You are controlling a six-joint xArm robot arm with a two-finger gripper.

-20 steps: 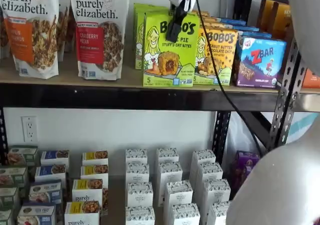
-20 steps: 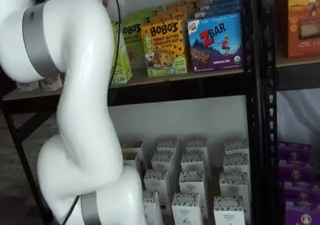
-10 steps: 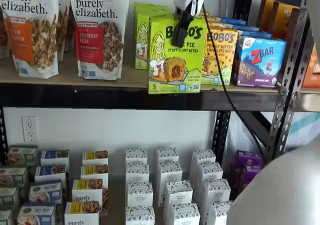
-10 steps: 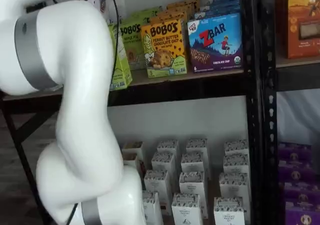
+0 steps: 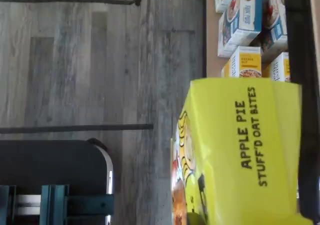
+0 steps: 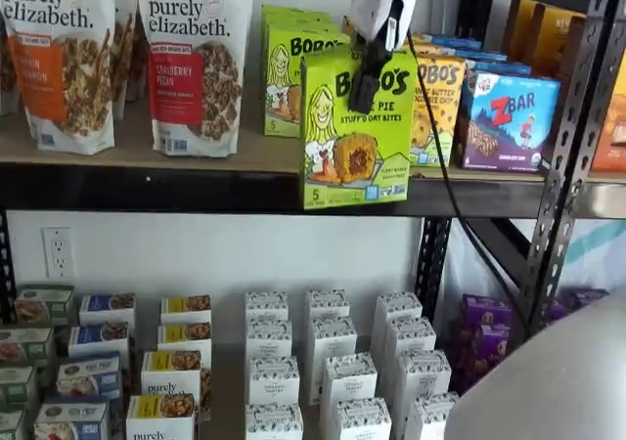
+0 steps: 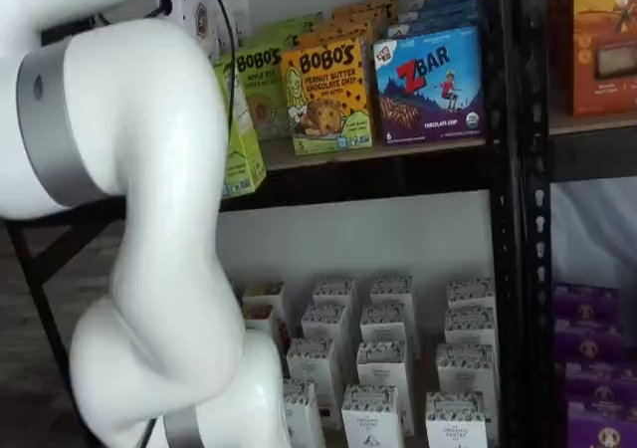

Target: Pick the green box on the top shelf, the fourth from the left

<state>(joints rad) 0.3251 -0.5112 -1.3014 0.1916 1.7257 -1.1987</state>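
A: Currently, the green box [image 6: 356, 127] is seen clamped from above by the closed jaws of the gripper [image 6: 365, 86], drawn out past the black front rail of the top shelf [image 6: 147, 188], its base apparently clear of the board.

B: Extraction step is judged nearly done. Further withdrawal is called for, with the yellow-orange Bobo's box [image 6: 437, 103] to be left undisturbed.

A: Surroundings noted: grey plank floor [image 5: 100, 60]; small white cartons [image 6: 328, 362] on the lower level.
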